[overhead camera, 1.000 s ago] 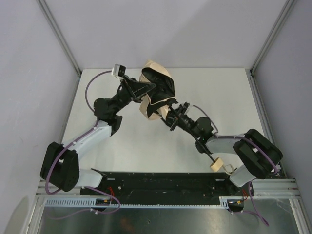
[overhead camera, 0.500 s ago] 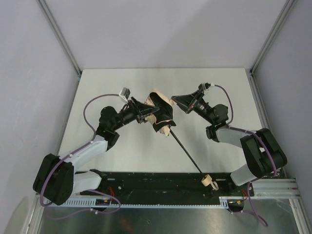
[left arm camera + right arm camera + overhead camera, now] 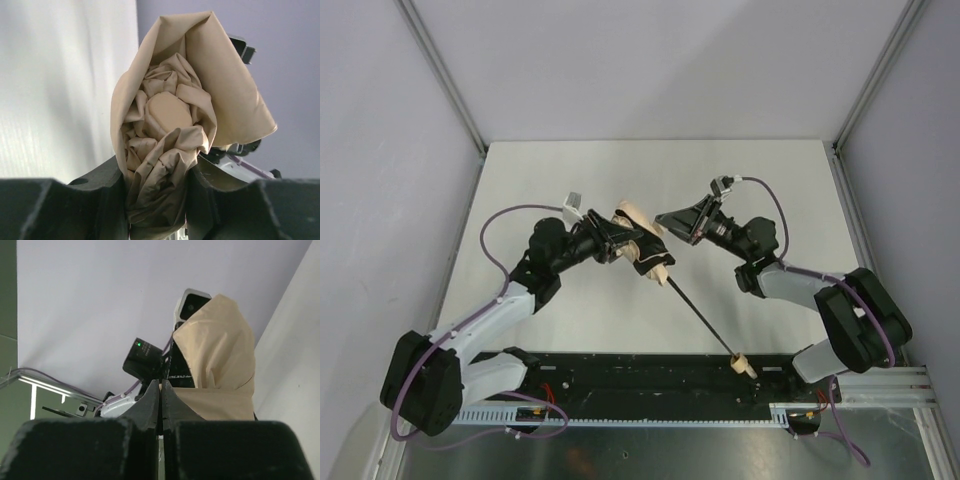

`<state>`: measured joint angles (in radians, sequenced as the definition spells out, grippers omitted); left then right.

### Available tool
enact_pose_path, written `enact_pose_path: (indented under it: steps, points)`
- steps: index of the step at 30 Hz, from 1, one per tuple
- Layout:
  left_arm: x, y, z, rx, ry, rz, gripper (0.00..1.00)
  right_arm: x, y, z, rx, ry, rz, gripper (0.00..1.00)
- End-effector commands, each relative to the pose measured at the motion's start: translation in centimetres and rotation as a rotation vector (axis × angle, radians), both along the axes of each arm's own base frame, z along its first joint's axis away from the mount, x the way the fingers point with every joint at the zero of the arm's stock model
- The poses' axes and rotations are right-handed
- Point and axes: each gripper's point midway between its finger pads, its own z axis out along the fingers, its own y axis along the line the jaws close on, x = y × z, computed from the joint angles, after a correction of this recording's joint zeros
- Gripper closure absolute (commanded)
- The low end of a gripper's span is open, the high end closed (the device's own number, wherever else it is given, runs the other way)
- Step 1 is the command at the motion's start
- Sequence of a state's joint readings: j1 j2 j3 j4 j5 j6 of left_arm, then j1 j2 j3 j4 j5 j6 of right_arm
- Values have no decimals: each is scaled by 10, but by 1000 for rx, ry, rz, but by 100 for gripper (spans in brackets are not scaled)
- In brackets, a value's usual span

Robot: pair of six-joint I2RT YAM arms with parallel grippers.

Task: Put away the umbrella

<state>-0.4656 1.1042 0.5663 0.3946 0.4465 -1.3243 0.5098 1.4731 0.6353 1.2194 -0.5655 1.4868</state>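
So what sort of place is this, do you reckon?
Probably a robotics lab test cell: a white tabletop, plain walls on aluminium posts, and a left arm and right arm bolted to a black rail.

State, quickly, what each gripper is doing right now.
Left gripper: closed on the bunched canopy of the umbrella.
Right gripper: closed on the canopy's beige edge.

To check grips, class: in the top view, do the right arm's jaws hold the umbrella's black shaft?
No: the right gripper, jaws shut, sits apart from the shaft.
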Motion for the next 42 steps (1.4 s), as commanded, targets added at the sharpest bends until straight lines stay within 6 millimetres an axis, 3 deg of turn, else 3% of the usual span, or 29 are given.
enact_pose_path:
  steps: [1, 10, 18, 21, 30, 38, 42]
  points:
    - [4, 22, -62, 232, 208, 106, 100, -42, -4, 64, 161, -287, 42, 100]
    - [2, 35, -120, 405, 424, 150, 100, -75, 42, 29, -23, -340, 158, 100]
    - [-2, 42, -157, 513, 522, 142, 100, -79, 83, -14, -270, -459, 169, 100]
    - [-4, 45, -171, 548, 555, 144, 100, -88, 100, -21, -322, -495, 190, 100]
    - [-6, 44, -191, 588, 602, 104, 100, -101, 134, -74, -471, -557, 208, 100]
    - [-17, 43, -213, 637, 637, 32, 100, -87, 149, -126, -659, -633, 156, 100]
    - [-20, 48, -225, 664, 645, 23, 100, -95, 164, -145, -732, -700, 169, 100]
